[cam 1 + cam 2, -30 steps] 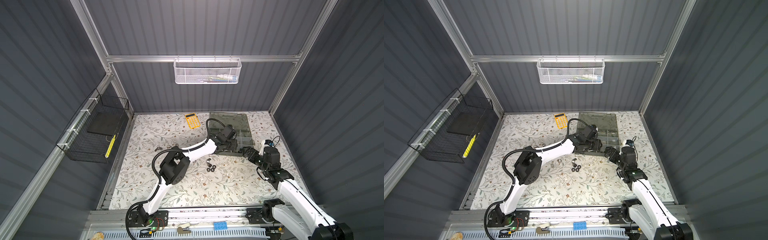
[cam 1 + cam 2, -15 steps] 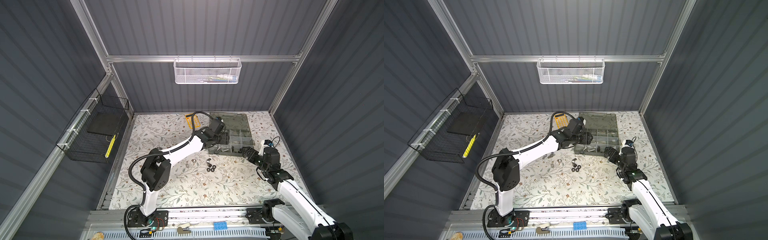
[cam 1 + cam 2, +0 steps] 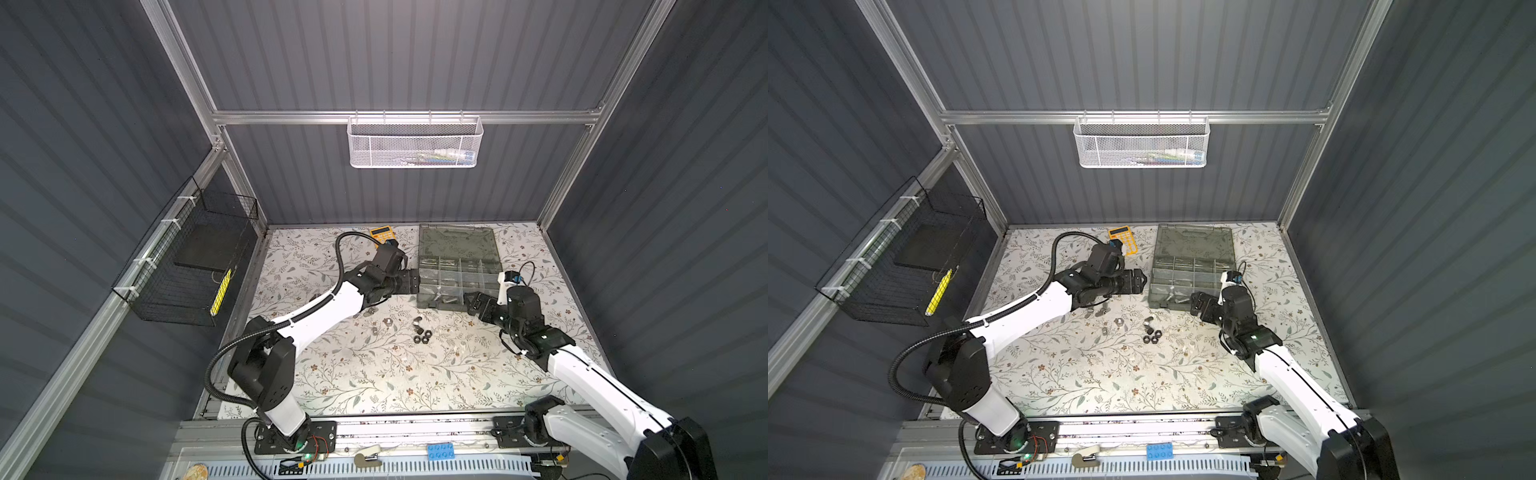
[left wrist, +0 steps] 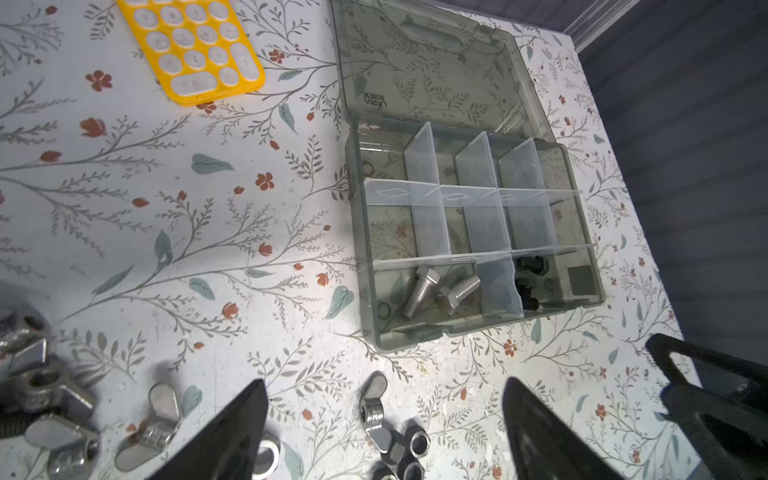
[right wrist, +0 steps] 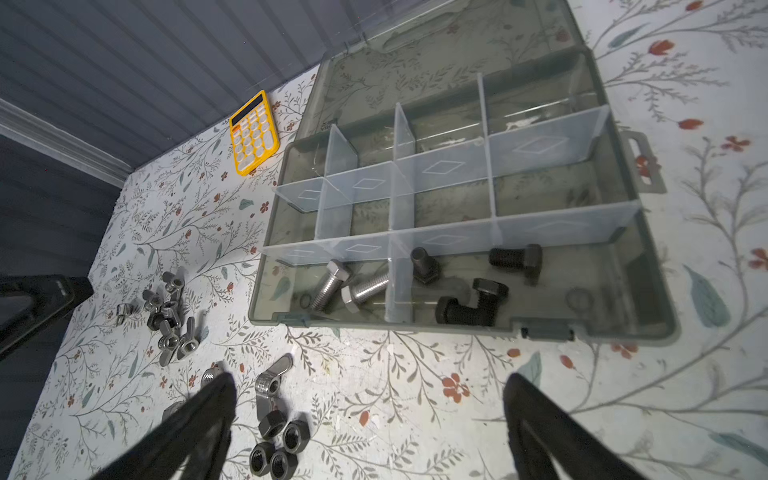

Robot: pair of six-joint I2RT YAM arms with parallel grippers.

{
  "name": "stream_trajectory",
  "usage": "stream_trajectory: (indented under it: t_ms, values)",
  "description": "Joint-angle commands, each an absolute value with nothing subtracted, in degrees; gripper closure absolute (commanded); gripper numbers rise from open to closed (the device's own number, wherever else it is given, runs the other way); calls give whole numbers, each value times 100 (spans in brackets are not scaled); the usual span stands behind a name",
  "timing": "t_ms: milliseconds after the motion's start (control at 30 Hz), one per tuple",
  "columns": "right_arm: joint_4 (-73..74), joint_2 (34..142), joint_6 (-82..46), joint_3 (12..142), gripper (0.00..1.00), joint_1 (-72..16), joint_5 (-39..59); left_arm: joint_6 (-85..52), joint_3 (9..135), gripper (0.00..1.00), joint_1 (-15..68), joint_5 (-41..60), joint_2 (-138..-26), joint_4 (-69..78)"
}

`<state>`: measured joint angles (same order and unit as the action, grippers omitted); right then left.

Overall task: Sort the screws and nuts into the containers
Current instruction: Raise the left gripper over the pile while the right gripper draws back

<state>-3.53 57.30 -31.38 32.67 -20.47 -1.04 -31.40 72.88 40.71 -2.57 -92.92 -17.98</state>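
Observation:
The smoky grey organizer's containers (image 3: 440, 306) (image 3: 1167, 306) lie open at the back right. In the near row, two silver screws (image 4: 422, 291) (image 5: 330, 284) share one compartment and black screws (image 4: 530, 266) (image 5: 473, 307) fill the one beside it. Black nuts (image 3: 421, 336) (image 3: 1152, 336) (image 5: 278, 444) cluster on the mat in front, beside a winged nut (image 4: 376, 415) (image 5: 270, 384). More winged nuts (image 4: 41, 395) (image 5: 170, 324) are piled further left. My left gripper (image 3: 411, 282) (image 4: 384, 381) hangs open and empty by the box's left wall. My right gripper (image 3: 471, 301) (image 5: 369, 376) is open and empty at the box's front right corner.
The box lid (image 3: 457, 241) lies flat behind the compartments. A yellow calculator (image 3: 384, 235) (image 4: 195, 50) sits at the back of the mat. A white mesh basket (image 3: 413, 143) hangs on the back wall and a black wire basket (image 3: 195, 266) on the left wall.
My left gripper has drawn back from over the box to its left side, and its jaws have opened wider. The right arm has moved a little to the left.

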Motion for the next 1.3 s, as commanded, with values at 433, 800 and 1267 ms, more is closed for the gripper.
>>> stream_trajectory:
  t_ms: [433,800,1267]
  values:
    - [-914,7896,-2608,4992,1,-3509,-352,-3173,5689,0,2637,492,-8217,-1686]
    - [-937,9278,-1639,6175,1,-4248,-311,-3216,5598,7,1658,780,-9144,-1316]
    - [-382,9073,-1775,5604,1,-4430,-119,-2893,5897,49,1520,321,-9906,-1503]
